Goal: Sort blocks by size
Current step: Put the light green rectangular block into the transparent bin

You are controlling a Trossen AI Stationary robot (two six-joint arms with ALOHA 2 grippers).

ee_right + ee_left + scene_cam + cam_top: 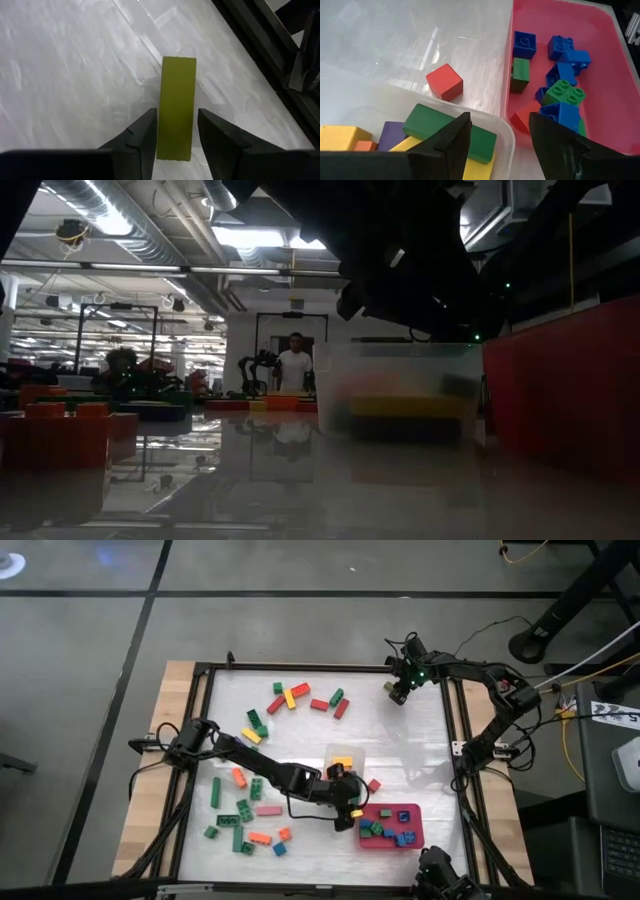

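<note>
Loose blocks lie in two groups on the white table, one near the far edge (300, 698) and one at the near left (245, 815). My left gripper (352, 815) (497, 145) hangs open above the gap between the clear tub (500, 125), which holds long blocks, and the red tray (620, 75), which holds short blue, green and red ones. Nothing is between its fingers. A red cube (445, 81) rests on the table beside both. At the far right corner my right gripper (397, 692) (177, 150) is part open around a long yellow-green block (177, 105). My right gripper has the yellow-green block's two long sides at one end (175, 150) between its two fingers, not yet pinched. The fingers slant steeply down and lie along the block, which reaches out past the fingertips. Whether the block rests on the table or hangs just above it, I cannot tell.
A black frame (455, 730) runs round the table, close beside my right gripper. The tub (400, 395) and the tray (560, 390) stand side by side near the front right. Bare table lies in the middle (400, 740). A person stands far off in the room (294, 365).
</note>
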